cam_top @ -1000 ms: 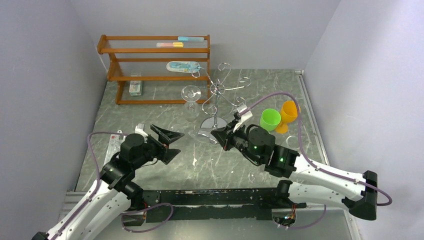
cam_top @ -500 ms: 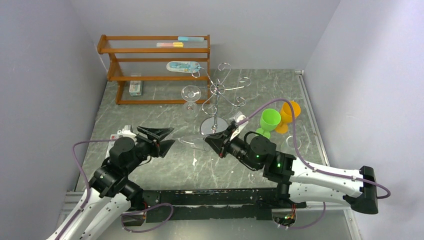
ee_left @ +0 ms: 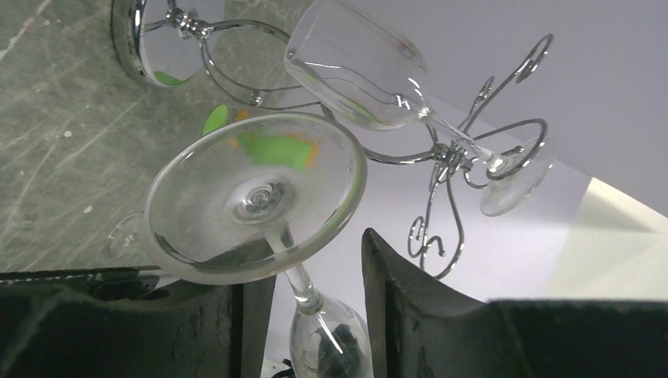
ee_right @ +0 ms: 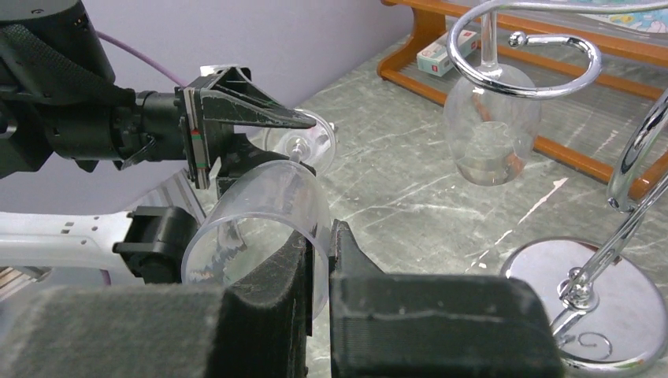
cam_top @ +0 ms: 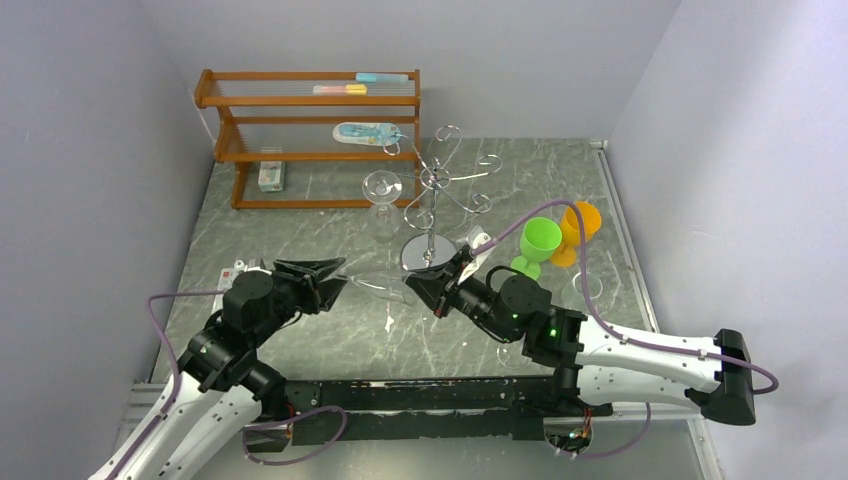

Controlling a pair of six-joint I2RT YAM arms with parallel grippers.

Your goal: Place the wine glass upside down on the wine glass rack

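A clear wine glass [cam_top: 375, 285] lies level in the air between my two grippers. My right gripper [cam_top: 415, 285] is shut on the wall of its bowl [ee_right: 260, 213], one finger inside the rim and one outside. The round foot [ee_left: 252, 197] faces my left gripper [cam_top: 338, 277], whose jaws stand on either side of the thin stem [ee_left: 295, 276] with a gap still showing. The wine glass rack [cam_top: 432, 185] stands behind on its mirror base [ee_right: 583, 299]. Another glass [cam_top: 381, 188] hangs upside down from one arm.
An orange-brown wooden shelf [cam_top: 310, 130] with small packets stands at the back left. A green cup [cam_top: 538, 240] and an orange cup [cam_top: 578, 225] stand right of the chrome stand. A white object [cam_top: 232, 275] lies at the table's left edge.
My left gripper's jaws have narrowed from wide open to close around the stem. The right arm has brought the glass nearer and to the left, toward the left gripper.
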